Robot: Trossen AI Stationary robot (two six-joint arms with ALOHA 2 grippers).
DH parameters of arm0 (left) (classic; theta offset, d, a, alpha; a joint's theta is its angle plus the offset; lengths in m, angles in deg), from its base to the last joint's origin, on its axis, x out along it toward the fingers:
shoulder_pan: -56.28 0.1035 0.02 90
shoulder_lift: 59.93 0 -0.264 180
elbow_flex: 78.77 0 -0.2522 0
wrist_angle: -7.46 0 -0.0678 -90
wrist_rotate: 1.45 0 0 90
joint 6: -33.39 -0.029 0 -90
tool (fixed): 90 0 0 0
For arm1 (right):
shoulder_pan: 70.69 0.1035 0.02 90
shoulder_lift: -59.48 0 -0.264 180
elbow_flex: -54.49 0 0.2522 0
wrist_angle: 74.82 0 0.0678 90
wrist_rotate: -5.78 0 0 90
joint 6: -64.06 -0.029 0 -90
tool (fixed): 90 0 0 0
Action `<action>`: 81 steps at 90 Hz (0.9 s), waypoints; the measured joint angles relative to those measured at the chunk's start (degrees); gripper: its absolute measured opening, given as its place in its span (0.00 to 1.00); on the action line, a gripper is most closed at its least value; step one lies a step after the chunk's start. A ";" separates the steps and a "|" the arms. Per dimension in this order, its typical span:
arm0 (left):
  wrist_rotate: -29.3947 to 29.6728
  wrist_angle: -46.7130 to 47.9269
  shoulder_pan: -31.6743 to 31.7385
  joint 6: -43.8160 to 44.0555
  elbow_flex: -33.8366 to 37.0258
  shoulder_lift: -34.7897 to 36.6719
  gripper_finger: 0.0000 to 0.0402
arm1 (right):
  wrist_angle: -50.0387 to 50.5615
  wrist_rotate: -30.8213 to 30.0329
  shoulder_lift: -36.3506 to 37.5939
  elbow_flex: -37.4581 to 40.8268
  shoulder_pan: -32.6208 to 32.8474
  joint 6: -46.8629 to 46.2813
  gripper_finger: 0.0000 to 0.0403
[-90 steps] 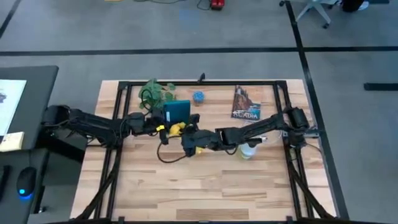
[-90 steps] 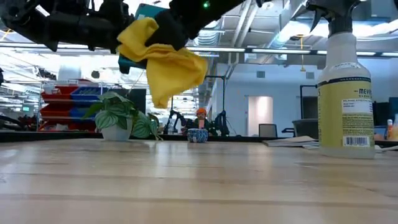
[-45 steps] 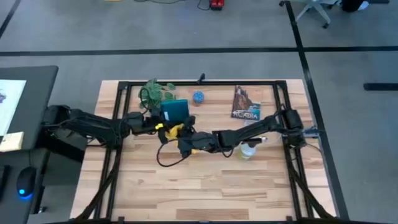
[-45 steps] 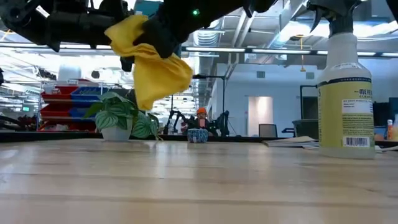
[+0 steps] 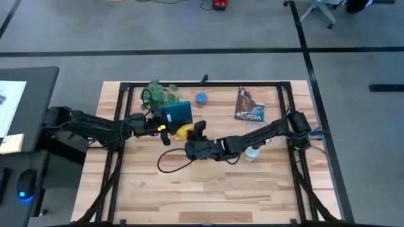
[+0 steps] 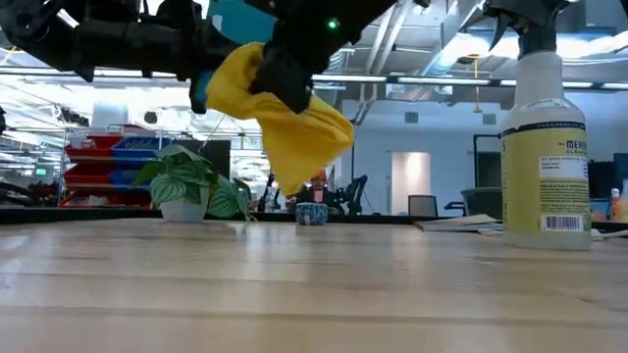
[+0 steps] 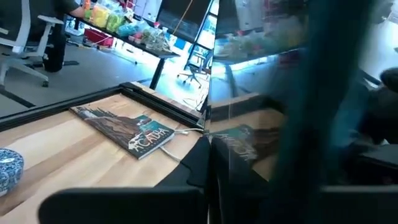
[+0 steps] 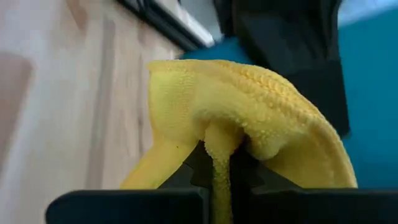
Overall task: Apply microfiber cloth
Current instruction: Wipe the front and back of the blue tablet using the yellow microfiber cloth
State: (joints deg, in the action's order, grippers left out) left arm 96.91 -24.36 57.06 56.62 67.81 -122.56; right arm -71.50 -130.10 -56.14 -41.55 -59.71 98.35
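- The microfiber cloth hangs in the air above the table, over its middle part a little toward the far edge; in the low view it droops in a bunched yellow fold, clear of the wood.
- My right claw is clenched on the microfiber cloth: the right wrist view shows the yellow fabric pinched and puckered between its two dark fingers.
- The right arm reaches from the table's right edge across the middle, and its claw sits just beside the tablet.
- My left claw holds the tablet off the table, tilted up, with its teal back toward the high camera; it looks closed on the tablet's lower edge. The right half of the left wrist view is filled by the tablet's glossy surface and its teal edge.
- The cloth is right against the tablet's near edge; I cannot tell if they touch.
- A spray bottle stands upright on the table under the right arm, toward the right edge.
- Along the far edge stand a potted plant, a small blue bowl and a book lying flat.
- The right arm's own dark cable loops in the air beside the right claw.
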 joint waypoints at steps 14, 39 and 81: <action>-1.10 -0.70 -0.15 0.59 -0.13 0.07 0.03 | -8.15 5.99 -0.08 0.05 -1.06 0.47 0.00; 0.78 1.25 -0.02 -0.12 -0.13 0.02 0.03 | -1.20 0.02 0.01 -0.23 -1.37 0.68 0.00; 2.98 19.66 -0.20 3.55 -0.15 0.02 0.03 | 21.04 -12.28 9.63 -0.04 0.35 -9.80 0.00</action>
State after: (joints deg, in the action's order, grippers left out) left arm 99.89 -4.70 56.86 60.17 67.66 -122.53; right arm -50.46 -142.38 -46.51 -41.60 -59.36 88.55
